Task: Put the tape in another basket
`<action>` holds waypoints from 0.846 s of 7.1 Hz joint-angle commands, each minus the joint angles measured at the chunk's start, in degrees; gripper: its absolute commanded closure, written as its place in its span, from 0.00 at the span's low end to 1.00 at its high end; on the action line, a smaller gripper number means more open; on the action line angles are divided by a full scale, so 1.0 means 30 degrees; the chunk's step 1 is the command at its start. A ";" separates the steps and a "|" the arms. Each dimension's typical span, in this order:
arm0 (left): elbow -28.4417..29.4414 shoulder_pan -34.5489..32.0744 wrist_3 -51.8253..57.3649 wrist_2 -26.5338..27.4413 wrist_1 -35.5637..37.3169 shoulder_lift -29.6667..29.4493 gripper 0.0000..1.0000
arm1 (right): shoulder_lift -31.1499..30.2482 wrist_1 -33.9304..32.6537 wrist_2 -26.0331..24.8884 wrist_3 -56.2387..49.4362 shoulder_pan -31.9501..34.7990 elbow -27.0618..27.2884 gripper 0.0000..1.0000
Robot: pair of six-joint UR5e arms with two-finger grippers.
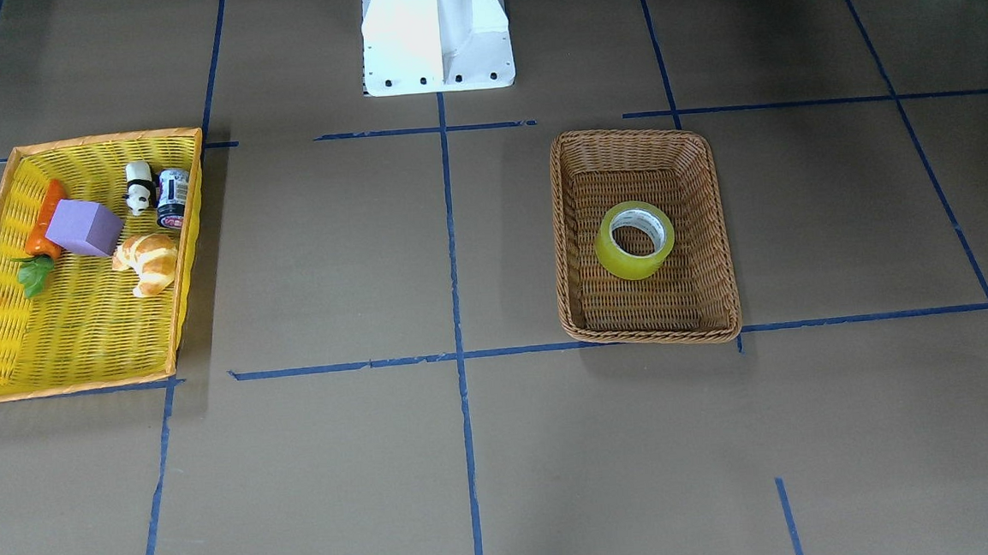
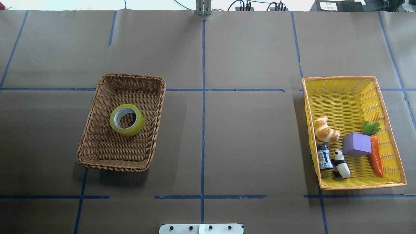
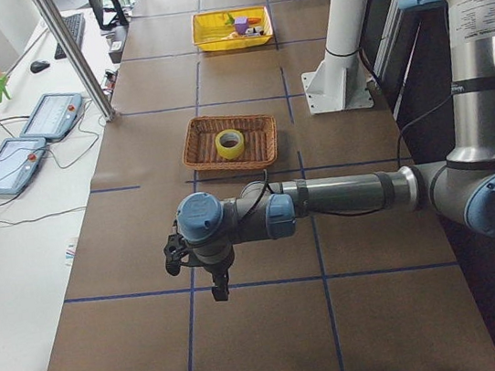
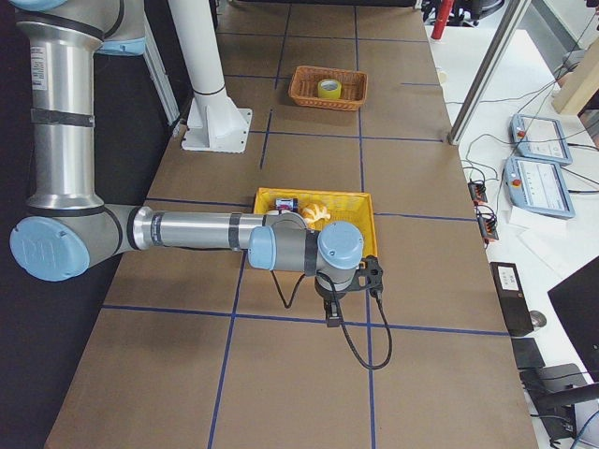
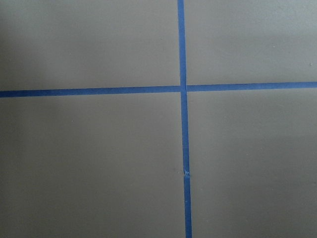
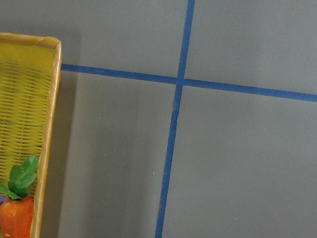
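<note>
Left gripper [image 3: 218, 291]: it hangs over bare table [image 2: 247, 136], well apart from the basket [image 2: 131, 77]. It shows only in a side view, so I cannot tell whether the jaws stand apart or together.

Basket: it holds the tape [image 2: 127, 120], which lies flat with the core hole up, near the middle of the floor and touching no wall.

Handling, by my judgement: the roll is stiff and fairly light. Its outer film is smooth and likely slippery, and the printed core offers a firmer face. The best hold is one finger down the hole and one outside, pinching the roll's wall. Spanning the whole roll looks too wide.

Tray [image 2: 338, 78]: it sits well to the right. Its goods crowd one end and the other end is bare.

Right gripper [image 4: 333, 313]: it hovers over table near the tray. I cannot tell its jaw state either.
</note>
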 commanded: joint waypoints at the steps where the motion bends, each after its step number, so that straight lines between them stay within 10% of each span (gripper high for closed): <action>1: -0.0009 -0.0030 0.0192 0.0028 -0.0031 0.0036 0.00 | -0.0019 -0.0010 -0.0028 0.0022 -0.0005 -0.0007 0.00; 6: 0.0342 -0.0030 0.1102 -0.0001 0.0057 -0.0081 0.00 | -0.0020 -0.0010 -0.0058 0.0022 0.0024 -0.0036 0.00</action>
